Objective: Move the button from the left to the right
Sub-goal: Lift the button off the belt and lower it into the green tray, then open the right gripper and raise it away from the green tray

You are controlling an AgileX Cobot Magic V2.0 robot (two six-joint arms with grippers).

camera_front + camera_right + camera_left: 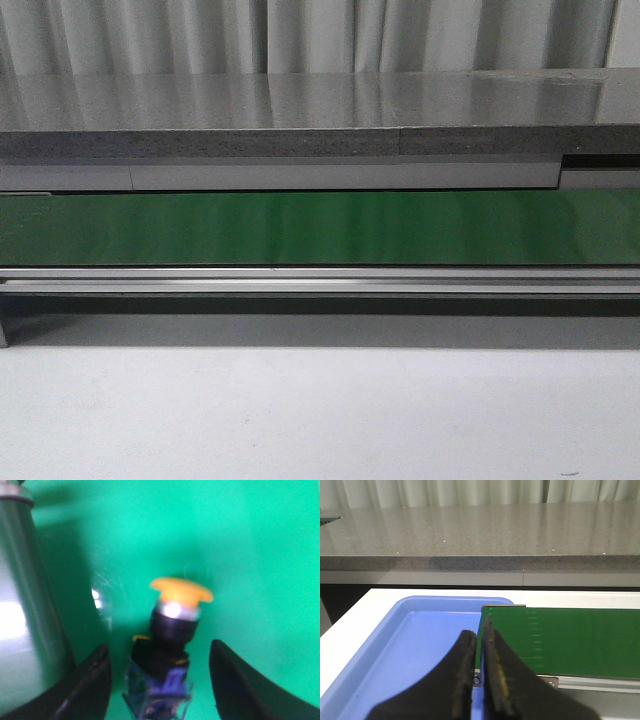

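1. Grey speckled bench across the back of the front view, pale curtain behind it; no arm and no button in that view.
2. Green conveyor belt running left to right in front of the bench, metal rail along its near edge.
3. Blue tray at the belt's end in the left wrist view, on a white surface.
4. Left claw over the tray's edge beside the belt end, fingers pressed together, nothing between them.
5. Right claw wide apart, fingers either side of the button, clear gap on both sides.
6. Button on the green belt between the right claw's fingers; long axis along the fingers, orange-yellow cap pointing away from the wrist, black body and bluish base nearest the camera. Picture blurred.
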